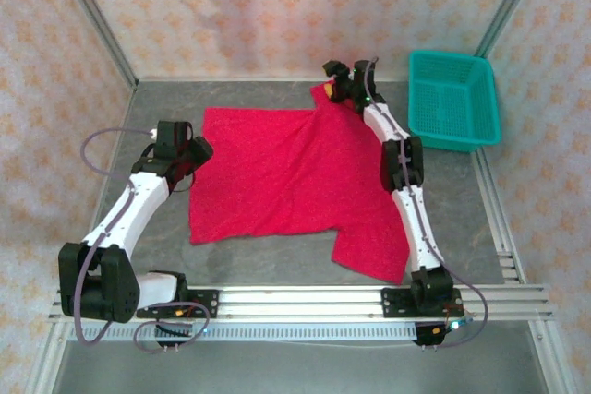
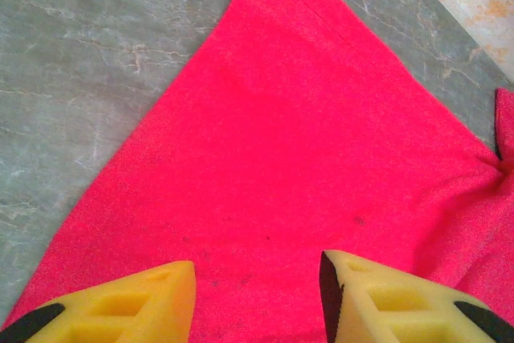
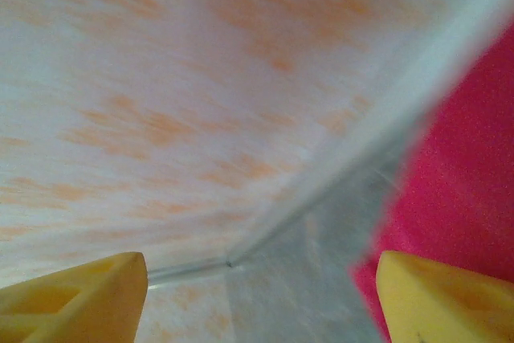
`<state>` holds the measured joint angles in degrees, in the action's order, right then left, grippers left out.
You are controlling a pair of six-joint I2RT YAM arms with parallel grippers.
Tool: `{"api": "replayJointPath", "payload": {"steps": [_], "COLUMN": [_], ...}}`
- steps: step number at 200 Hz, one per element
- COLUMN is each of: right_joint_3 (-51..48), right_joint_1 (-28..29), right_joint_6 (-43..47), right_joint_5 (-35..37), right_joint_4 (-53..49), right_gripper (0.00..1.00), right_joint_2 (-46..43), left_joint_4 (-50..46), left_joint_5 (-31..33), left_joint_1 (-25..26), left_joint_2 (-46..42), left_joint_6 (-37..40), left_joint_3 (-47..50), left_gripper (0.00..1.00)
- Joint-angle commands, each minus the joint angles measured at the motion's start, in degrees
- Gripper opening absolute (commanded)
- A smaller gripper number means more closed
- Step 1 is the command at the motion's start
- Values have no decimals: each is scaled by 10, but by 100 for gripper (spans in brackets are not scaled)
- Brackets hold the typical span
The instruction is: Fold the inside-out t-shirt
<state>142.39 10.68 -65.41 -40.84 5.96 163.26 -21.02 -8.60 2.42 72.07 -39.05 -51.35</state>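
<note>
Teal mesh basket (image 1: 448,55) stands apart — red t-shirt (image 1: 277,173) alongside.

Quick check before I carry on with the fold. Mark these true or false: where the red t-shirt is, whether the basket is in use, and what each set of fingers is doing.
1. The t-shirt lies spread out on the table. True.
2. The t-shirt sits in the teal basket. False: the basket stands apart at the far right, with no cloth in it.
3. The left gripper has its fingers shut on cloth. False: they stand apart over the t-shirt, with nothing between them.
4. The right gripper is open at the t-shirt's far edge. True.
</note>
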Motion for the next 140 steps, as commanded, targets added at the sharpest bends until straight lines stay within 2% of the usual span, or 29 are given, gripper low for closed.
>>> {"api": "replayJointPath", "payload": {"steps": [1, 30, 62, 104, 140], "right_joint_3": [-152, -297, -426, -505, -527], "right_joint_1": [-4, -3, -3, -3, -7], "right_joint_6": [76, 205, 270, 299, 319], "right_joint_5": [-15, 53, 101, 126, 202], "right_joint_4": [-22, -145, -170, -184, -221], "right_gripper": [77, 77, 77, 77, 78], "right_joint_2": [-184, -314, -394, -423, -418], "left_joint_4": [19, 28, 69, 22, -18], "left_joint_5": [2, -7, -25, -45, -51], "left_joint_1": [13, 33, 38, 37, 27], "left_joint_2": [-15, 11, 115, 324, 496], "left_joint_6": [-15, -20, -31, 8, 25], "left_joint_3": [5, -13, -55, -237, -413], "left_gripper": [46, 47, 47, 46, 46]}}
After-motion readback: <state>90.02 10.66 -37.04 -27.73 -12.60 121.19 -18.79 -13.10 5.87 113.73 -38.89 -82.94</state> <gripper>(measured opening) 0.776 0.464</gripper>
